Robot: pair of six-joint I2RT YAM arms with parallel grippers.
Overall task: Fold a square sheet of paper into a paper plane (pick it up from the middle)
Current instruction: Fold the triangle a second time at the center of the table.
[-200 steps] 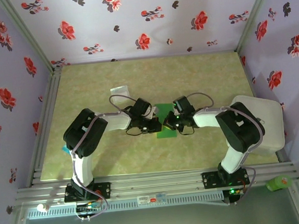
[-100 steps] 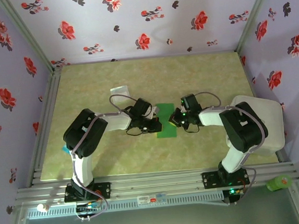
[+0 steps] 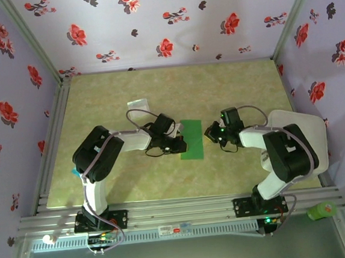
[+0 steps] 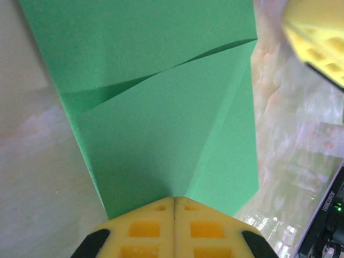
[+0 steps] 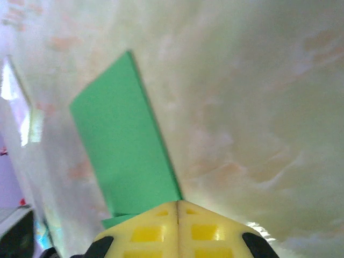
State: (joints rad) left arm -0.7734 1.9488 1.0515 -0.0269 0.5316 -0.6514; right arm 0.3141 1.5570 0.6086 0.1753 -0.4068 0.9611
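Square sheet of paper [image 3: 191, 139]: bright green, plain, darker green in the shadow under its fold.
Table [image 3: 242, 93]: marbled beige, with pale green and pinkish veining.
Walls [image 3: 162, 15]: lilac, strewn with red flowers and smaller black ones.
Left arm [image 3: 96, 154] and right arm [image 3: 283, 152]: white links, black joints.
Left gripper [image 4: 173, 200] and right gripper [image 5: 178, 202]: yellow fingers, black at the sides.
Packet [image 3: 137, 103]: pale grey-white.
Rails [image 3: 180, 213]: silver.

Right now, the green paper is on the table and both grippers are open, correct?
No, both are shut: the left gripper shows jaws together in the left wrist view, the right gripper in the right wrist view. The paper is on the table.
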